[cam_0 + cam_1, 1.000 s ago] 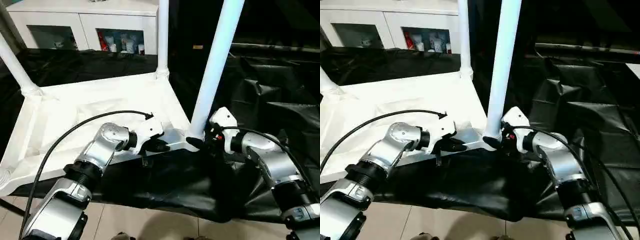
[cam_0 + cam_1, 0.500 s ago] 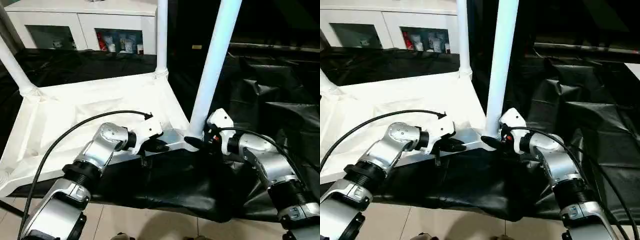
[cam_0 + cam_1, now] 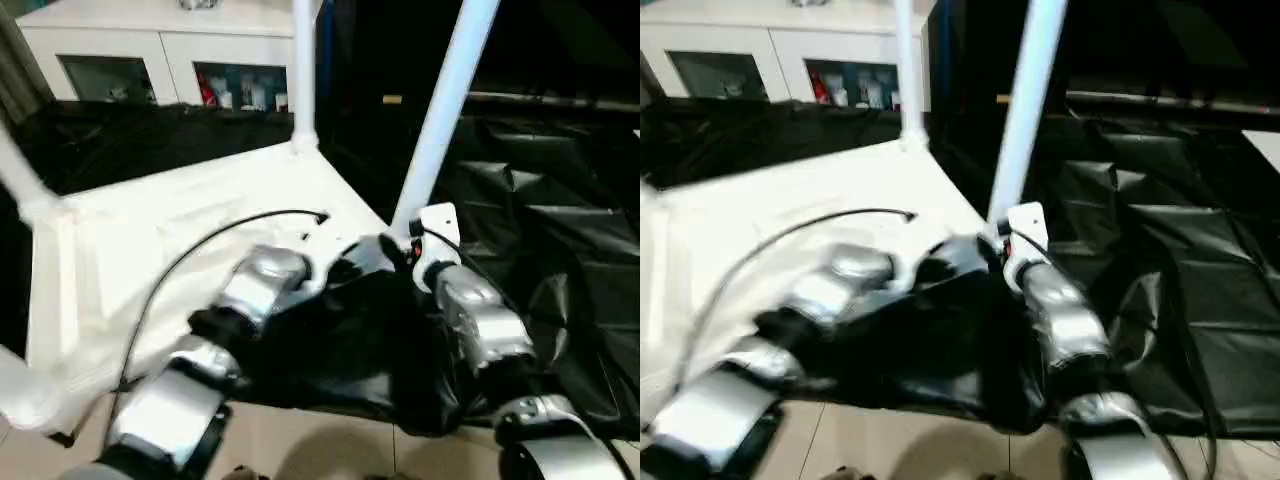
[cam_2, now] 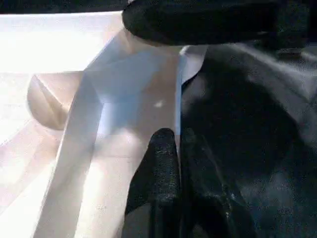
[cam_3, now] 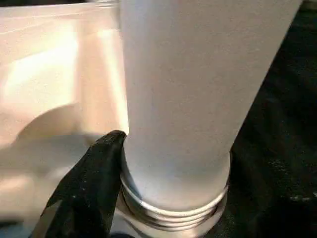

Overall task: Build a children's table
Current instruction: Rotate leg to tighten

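Two claws are working at the near corner of the upturned tabletop [image 3: 180,220], which is lying ribbed side up on a desk draped in black sheeting [image 3: 560,260]. Four legs are showing in the head views: one [image 3: 303,70] standing upright in the far corner socket, one [image 3: 20,175] leaning at the left edge, one at the lower left edge, and the nearest leg [image 3: 445,110] rising at a slight slant from the corner socket between the two arms.

In the left wrist view the left claw [image 4: 179,163] is sitting with its fingers [image 4: 161,163] pressed together, nipping the thin edge of the tabletop rim just beside that corner. In the right wrist view the right claw is reaching the base of the nearest leg [image 5: 188,99], one black finger [image 5: 94,183] touching the tube just above the threaded collar [image 5: 173,208]; the other finger is hidden, so the claw is reading as spread about the tube, though whether it is truly gripping cannot be told.

What the coming move is turning on is the leg's long axis: it is running up and away from the right claw, nearly square to the tabletop, with threads showing above the socket. Judging by that, the leg is not fully seated, and the right arm, being nearer, is placed for turning or pressing it home while the left is steadying the top.
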